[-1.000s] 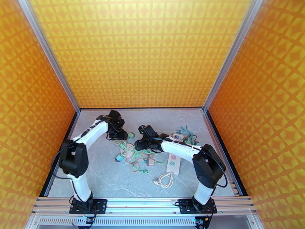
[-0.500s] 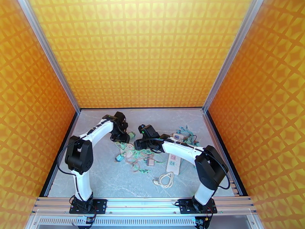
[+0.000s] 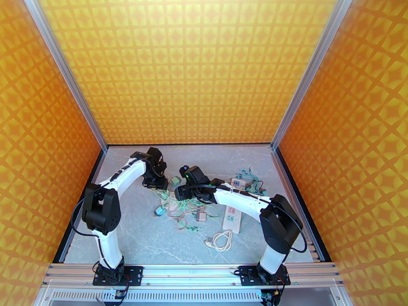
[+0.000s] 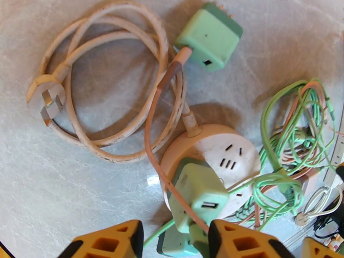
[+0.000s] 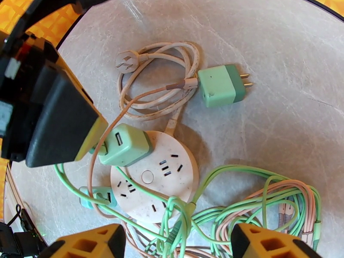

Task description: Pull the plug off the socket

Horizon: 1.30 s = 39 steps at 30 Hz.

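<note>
Left wrist view: the grasp step, with the plug not yet out.
Left hand (image 4: 174,238) is half open, its fingers either side of the green plug (image 4: 197,198) seated in the round white socket (image 4: 234,147) on the table (image 4: 64,190); no firm grip is evident. Right hand (image 5: 172,242) hovers wide open above the socket. Next, likely: clamp the plug, pin the socket, pull straight out.

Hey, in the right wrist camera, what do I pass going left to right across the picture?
Left pincer's finger → plugged-in green charger → round white socket → loose green charger with bare prongs → tangle of green and pink cables.
</note>
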Available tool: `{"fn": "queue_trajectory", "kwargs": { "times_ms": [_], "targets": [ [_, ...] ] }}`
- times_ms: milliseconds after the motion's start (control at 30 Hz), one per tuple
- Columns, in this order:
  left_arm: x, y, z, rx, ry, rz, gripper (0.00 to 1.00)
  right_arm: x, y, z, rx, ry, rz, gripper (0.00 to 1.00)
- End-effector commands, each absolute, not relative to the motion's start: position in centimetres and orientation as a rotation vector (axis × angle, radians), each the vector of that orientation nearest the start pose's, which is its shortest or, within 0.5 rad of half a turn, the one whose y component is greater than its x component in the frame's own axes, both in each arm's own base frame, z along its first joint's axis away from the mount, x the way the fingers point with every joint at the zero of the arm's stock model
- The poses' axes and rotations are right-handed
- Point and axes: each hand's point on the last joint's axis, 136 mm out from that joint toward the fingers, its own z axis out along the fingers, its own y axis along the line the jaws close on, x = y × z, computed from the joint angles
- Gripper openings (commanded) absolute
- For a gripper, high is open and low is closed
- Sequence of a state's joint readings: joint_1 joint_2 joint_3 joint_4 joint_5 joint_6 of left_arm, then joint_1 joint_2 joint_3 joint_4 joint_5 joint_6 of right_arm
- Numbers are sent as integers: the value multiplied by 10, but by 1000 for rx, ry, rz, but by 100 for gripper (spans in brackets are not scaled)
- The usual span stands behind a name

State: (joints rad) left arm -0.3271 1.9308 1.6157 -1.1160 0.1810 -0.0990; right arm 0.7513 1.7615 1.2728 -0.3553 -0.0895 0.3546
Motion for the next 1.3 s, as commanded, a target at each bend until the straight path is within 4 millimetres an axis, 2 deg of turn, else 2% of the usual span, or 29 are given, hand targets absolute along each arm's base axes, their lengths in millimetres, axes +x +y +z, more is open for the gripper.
{"fn": "queue_trajectory", "kwargs": {
  "times_ms": [0,267,700,933,1000,1100,1267],
  "targets": [
    [355,-159,93,455,3058,-292,46,340,335,125,-546,2450,570,67],
    [348,-174,87,527,3076,-340,47,340,337,121,-538,2457,578,67],
    [354,-177,74,536,3101,-312,46,338,333,119,-529,2467,568,67],
    [377,-173,111,412,2975,-359,49,338,333,118,-530,2468,567,67],
    [382,-167,118,350,2964,-363,49,337,334,119,-541,2470,577,67],
    [395,-154,138,207,2881,-388,49,334,337,116,-554,2485,579,66],
    [404,-133,170,-9,2743,-473,51,319,349,94,-504,2571,705,57]
  ]
}}
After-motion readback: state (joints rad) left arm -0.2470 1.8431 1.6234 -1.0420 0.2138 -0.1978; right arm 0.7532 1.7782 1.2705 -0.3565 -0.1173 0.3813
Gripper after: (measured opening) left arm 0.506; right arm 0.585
